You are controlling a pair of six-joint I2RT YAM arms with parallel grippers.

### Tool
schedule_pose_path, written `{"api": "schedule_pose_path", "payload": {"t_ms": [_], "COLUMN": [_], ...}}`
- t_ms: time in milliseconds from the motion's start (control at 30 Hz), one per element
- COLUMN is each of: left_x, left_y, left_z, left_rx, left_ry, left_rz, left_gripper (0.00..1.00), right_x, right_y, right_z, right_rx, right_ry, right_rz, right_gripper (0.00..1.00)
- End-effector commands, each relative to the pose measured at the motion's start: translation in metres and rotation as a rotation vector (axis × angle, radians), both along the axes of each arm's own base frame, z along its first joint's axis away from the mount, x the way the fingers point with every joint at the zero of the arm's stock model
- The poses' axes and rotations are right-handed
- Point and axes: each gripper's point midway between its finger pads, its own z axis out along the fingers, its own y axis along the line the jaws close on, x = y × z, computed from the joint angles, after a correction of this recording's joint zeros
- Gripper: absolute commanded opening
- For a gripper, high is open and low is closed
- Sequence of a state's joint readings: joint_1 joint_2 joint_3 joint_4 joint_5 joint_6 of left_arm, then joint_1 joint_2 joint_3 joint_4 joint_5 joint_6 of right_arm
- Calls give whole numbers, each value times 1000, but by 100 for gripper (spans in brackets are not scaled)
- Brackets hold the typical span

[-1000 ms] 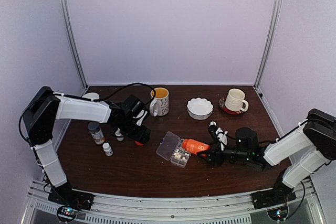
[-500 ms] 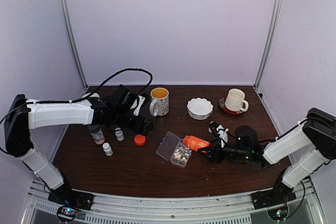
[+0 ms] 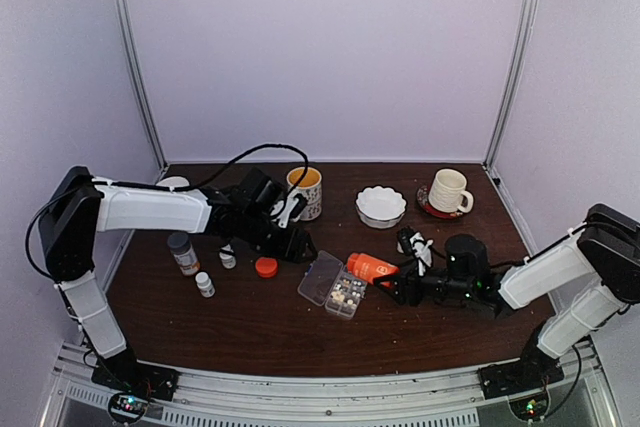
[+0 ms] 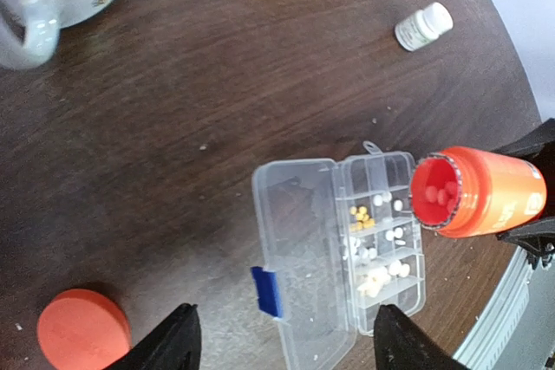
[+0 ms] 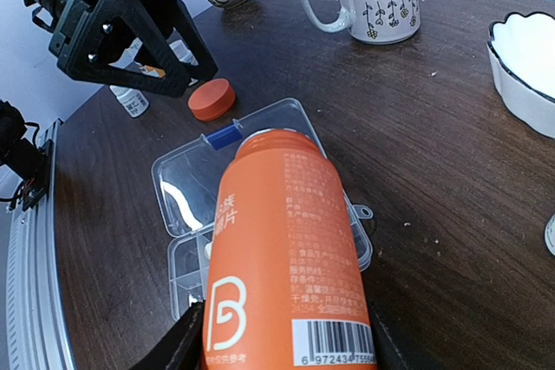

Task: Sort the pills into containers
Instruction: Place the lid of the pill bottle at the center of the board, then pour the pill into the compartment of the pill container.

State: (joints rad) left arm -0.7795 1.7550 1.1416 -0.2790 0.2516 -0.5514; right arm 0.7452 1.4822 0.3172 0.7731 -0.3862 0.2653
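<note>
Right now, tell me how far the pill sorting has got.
Done: the organizer box lies open, the orange cap is off and lies apart, and a few pills sit in several compartments. In hand: the right hand holds the orange bottle tipped, mouth at the box's edge. The left hand is open, empty. Left: pills show inside the bottle; some compartments look bare.

A lab test booth: plain pale walls (image 3: 320, 47) and aluminium frame posts (image 3: 135, 57) enclose a dark wooden table (image 3: 250, 332) with a metal rail (image 3: 330, 399) along its near edge.
</note>
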Motion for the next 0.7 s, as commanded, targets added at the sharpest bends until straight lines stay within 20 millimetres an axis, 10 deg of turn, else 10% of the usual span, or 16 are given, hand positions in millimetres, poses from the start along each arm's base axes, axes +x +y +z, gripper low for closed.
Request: {"api": "schedule_pose_path", "payload": {"t_ms": [0, 667], "left_x": [-6, 25], "left_y": [-25, -32], "left_z": [4, -25], "left_rx": [10, 130], "left_ry": [18, 14], "left_rz": [-55, -18], "left_gripper": [69, 48], "right_x": [7, 8], "right_y": [5, 2], "right_z": [10, -12], "right_rx": [24, -57], "right_ry": [-7, 78], "right_rz": [3, -11], "right_gripper": [0, 0]}}
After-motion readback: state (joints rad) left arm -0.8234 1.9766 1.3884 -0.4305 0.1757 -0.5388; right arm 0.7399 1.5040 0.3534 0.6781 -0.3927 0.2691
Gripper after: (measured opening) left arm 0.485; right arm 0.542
